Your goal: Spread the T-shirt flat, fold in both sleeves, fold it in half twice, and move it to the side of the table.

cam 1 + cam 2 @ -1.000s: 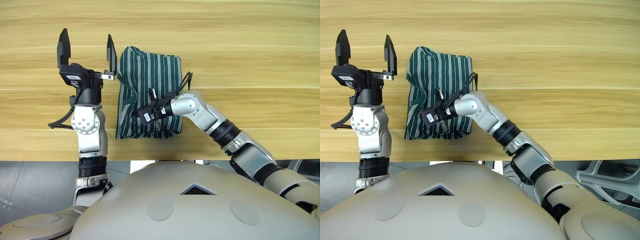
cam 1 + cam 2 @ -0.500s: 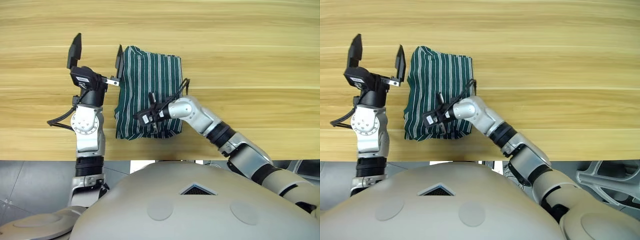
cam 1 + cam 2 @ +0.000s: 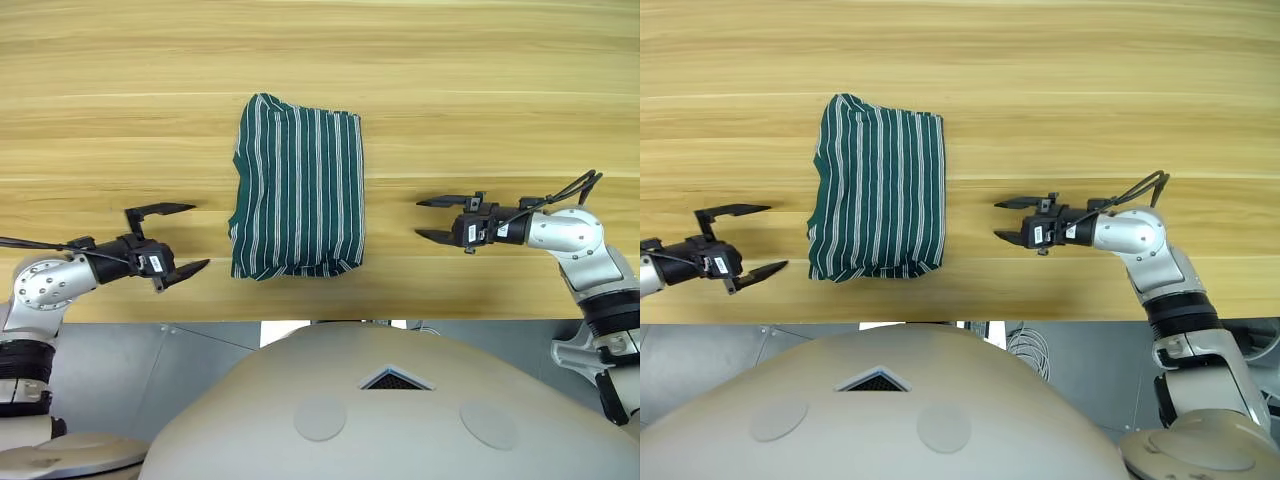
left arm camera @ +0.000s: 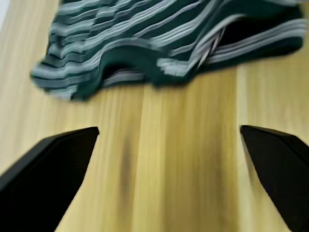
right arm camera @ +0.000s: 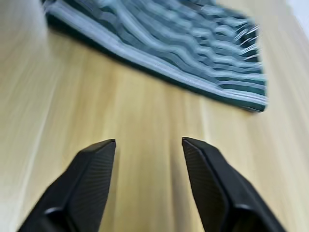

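The T-shirt (image 3: 298, 187), dark green with white stripes, lies folded into a compact rectangle on the wooden table (image 3: 480, 90), near its front edge. My left gripper (image 3: 177, 240) hangs open to the left of it, fingers pointing at the shirt, nothing held. My right gripper (image 3: 427, 219) is open to the right of the shirt, also pointing at it and empty. In the left wrist view the shirt's folded edge (image 4: 159, 48) lies beyond the two black fingertips (image 4: 48, 164). The right wrist view shows the shirt (image 5: 169, 43) ahead of the open fingers (image 5: 91, 188).
Bare tabletop stretches behind the shirt and to both sides. The table's front edge (image 3: 420, 318) runs just below both grippers, with grey floor past it.
Both arms have pulled away from the shirt: the left gripper swung down and out to the left, the right gripper left the shirt's top and drew back to the right. The shirt stays folded.
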Robot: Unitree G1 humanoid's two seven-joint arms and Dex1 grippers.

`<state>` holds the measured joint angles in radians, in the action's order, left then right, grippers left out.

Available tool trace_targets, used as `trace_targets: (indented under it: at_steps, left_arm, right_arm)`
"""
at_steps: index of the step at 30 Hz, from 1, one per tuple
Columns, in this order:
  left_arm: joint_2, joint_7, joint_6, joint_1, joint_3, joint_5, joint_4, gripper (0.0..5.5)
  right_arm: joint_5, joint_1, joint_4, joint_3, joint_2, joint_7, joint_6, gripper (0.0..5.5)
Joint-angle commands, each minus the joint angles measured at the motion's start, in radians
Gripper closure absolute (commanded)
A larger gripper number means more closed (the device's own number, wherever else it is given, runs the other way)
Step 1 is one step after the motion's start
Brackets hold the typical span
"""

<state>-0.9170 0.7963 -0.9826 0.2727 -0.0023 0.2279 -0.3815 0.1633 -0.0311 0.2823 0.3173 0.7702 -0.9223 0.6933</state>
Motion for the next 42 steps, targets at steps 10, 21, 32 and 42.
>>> trace_targets:
  at_steps: [10, 21, 32, 42]
  left_arm:
    - [-0.013, -0.248, -0.111, -0.131, -0.144, 0.391, -0.022, 0.10]
    - [-0.121, -0.301, -0.165, -0.087, -0.257, 0.422, -0.028, 0.10]
    - [0.026, -0.365, -0.128, -0.183, -0.430, 0.534, -0.105, 0.10]
    - [0.118, -0.400, -0.131, -0.272, -0.556, 0.525, -0.196, 0.35]
  right_arm:
    - [0.285, 0.132, 0.083, 0.156, -0.088, 0.152, 0.168, 2.56]
    - [0.300, 0.143, -0.027, 0.236, -0.085, 0.144, 0.155, 2.56]
    - [0.402, 0.204, 0.038, 0.311, -0.169, 0.199, 0.117, 2.56]
    - [0.418, 0.236, 0.113, 0.348, -0.205, 0.264, 0.114, 2.53]
